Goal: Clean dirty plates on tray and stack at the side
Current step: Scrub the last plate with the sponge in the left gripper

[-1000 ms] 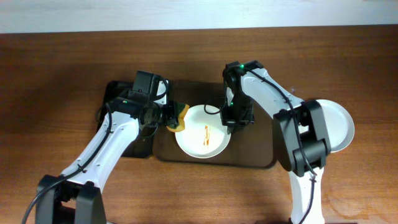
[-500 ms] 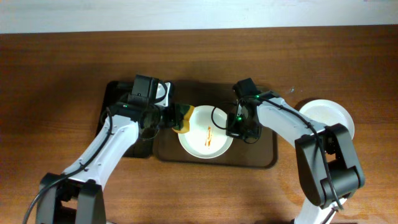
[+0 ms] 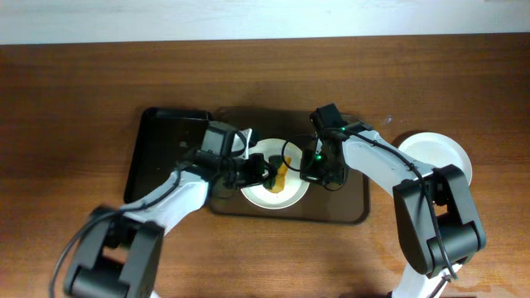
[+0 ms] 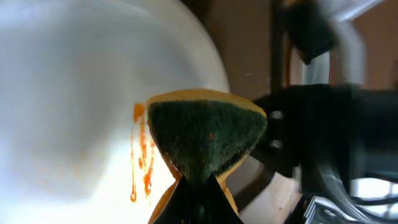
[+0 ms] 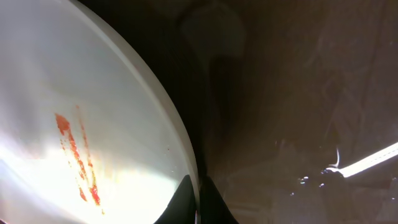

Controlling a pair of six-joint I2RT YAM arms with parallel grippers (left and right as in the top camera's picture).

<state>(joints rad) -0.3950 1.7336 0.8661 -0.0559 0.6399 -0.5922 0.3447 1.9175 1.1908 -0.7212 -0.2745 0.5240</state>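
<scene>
A white dirty plate with orange-red sauce streaks sits on the brown tray. My left gripper is shut on a yellow sponge with a green scrub face and holds it over the plate by the streaks. My right gripper is shut on the plate's right rim, one finger inside and one outside. A clean white plate lies on the table at the right.
A black tray lies left of the brown tray. The wooden table surrounds both trays. My two arms meet over the dirty plate, close together.
My left gripper has moved right with the sponge, from the plate's left edge onto the sauce streaks. My right gripper was already at the plate's right rim and stays there.
</scene>
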